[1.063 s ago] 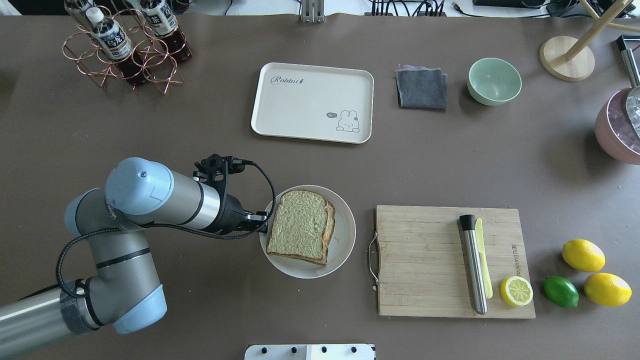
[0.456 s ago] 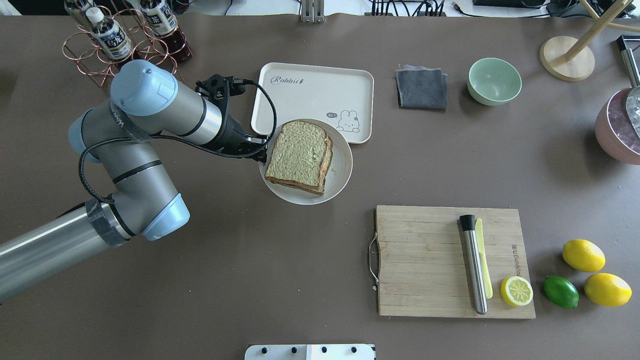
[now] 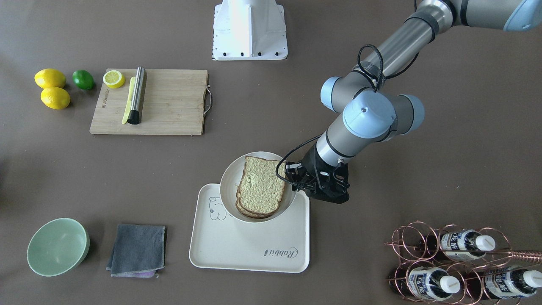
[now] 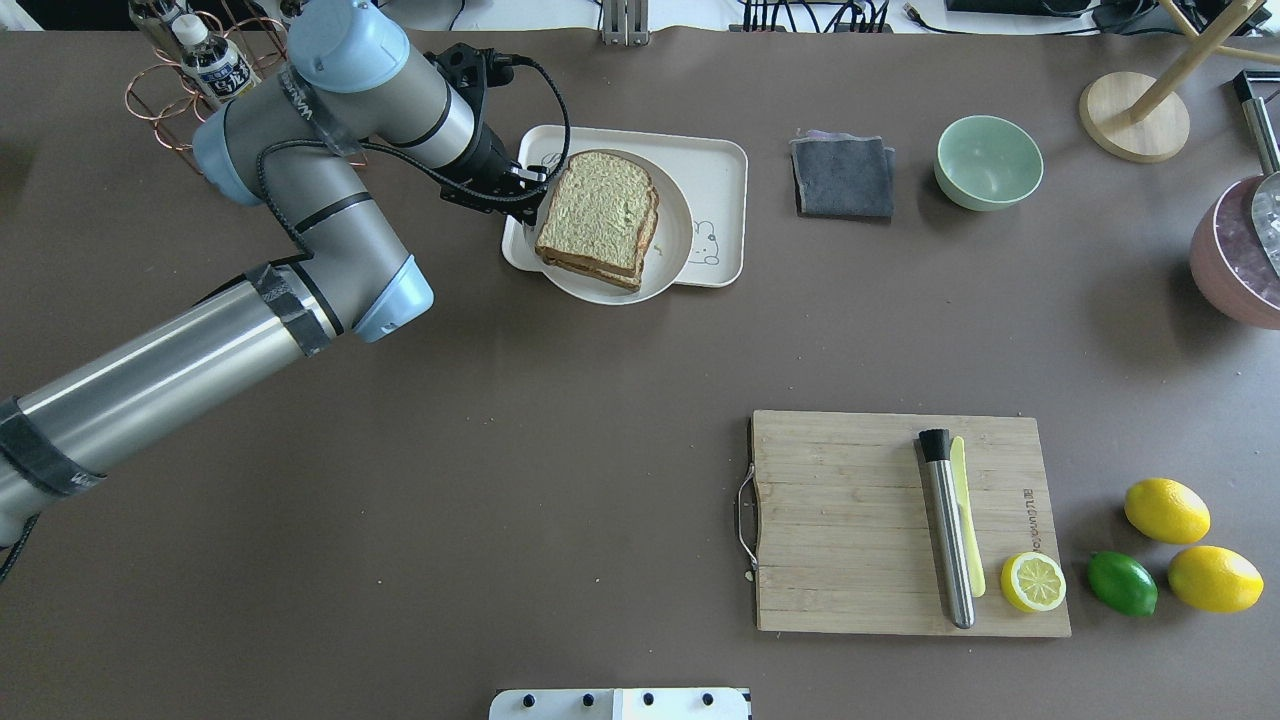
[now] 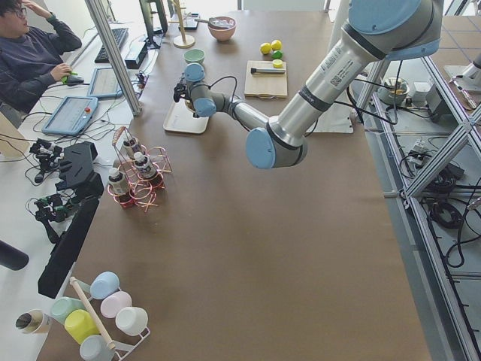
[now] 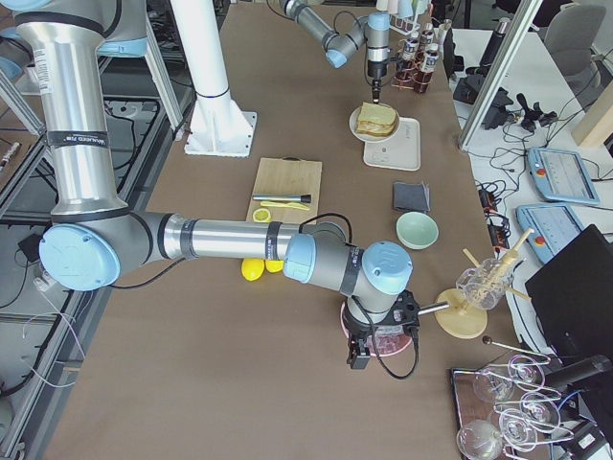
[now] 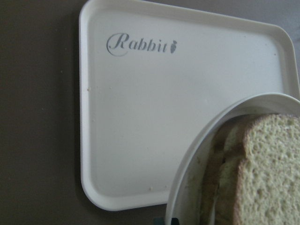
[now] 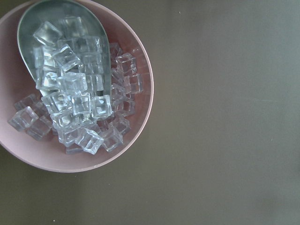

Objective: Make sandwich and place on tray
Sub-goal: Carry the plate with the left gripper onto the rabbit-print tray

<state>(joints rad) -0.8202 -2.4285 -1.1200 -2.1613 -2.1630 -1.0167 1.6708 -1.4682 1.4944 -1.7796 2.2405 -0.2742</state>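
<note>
**Current state.** The left arm [image 4: 300, 215] reaches across the worktop [image 4: 500, 450]. Its jaws are clamped on the rim of the round white plate [image 4: 675, 240], on the edge nearest the wrist. The sandwich [image 4: 598, 220] lies on that plate, directly ahead of the jaws and within the rim. Its two slices are stacked, and the filling shows only as a thin edge. The tray [image 4: 715, 165] lies beneath and ahead of the jaws. In the left wrist view the "Rabbit" script end of the tray [image 7: 140, 117] is bare, and the plate [image 7: 197, 154] covers part of the long edge nearest the jaws. The pictures do not settle whether the plate is touching the tray or held just above it.

**Governing relation.** The long axis of the tray runs roughly in line with the reach of the jaws. The plate overlaps the long edge of the tray on the robot's side in both the overhead and the front-facing views. The centre of the tray therefore lies ahead of the jaws and off to their far side, away from the robot's base.

**Assessment.** The sandwich appears assembled and the placing step is in hand. The next move probably calls for a short shift toward the tray centre, then a level descent before release. If the plate is released while overhanging the raised rim, it may tip.

**Other arm.** The right arm [image 6: 230, 240] is well apart from the tray, above a pink bowl of ice [image 8: 47, 157]. Whether its jaws are apart or together cannot be told. The left arm is the nearer one.
</note>
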